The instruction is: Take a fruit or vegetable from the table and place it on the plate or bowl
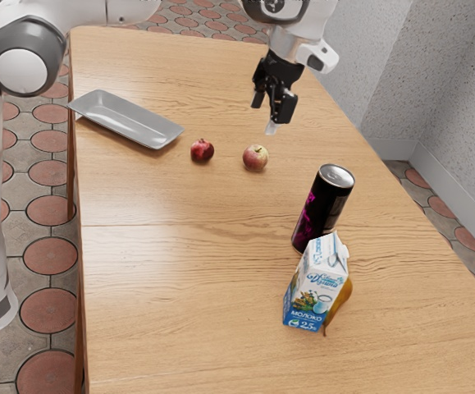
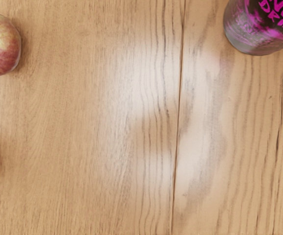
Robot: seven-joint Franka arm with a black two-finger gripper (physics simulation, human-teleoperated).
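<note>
apple [image 1: 255, 157] red-yellow, on table | pomegranate [image 1: 202, 150] near | grey tray [image 1: 125, 118] flat

A home dining corner: a wooden table [image 1: 180, 271] carrying a milk carton [image 1: 317, 283], drink can [image 1: 323, 207] and apple [image 1: 255, 157] stands on terracotta floor tiles [image 1: 47, 254], beside speckled grey walls [image 1: 450, 74] with white skirting [image 1: 454, 193].

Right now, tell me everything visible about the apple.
The apple is round, red flushed with yellow-green, its skin smooth and faintly glossy. It sits upright on the wooden table, stem dimple upward. Only the table touches it: the pomegranate lies apart on the exterior view's left, and the gripper hangs in the air nearby, clear of it.
</note>
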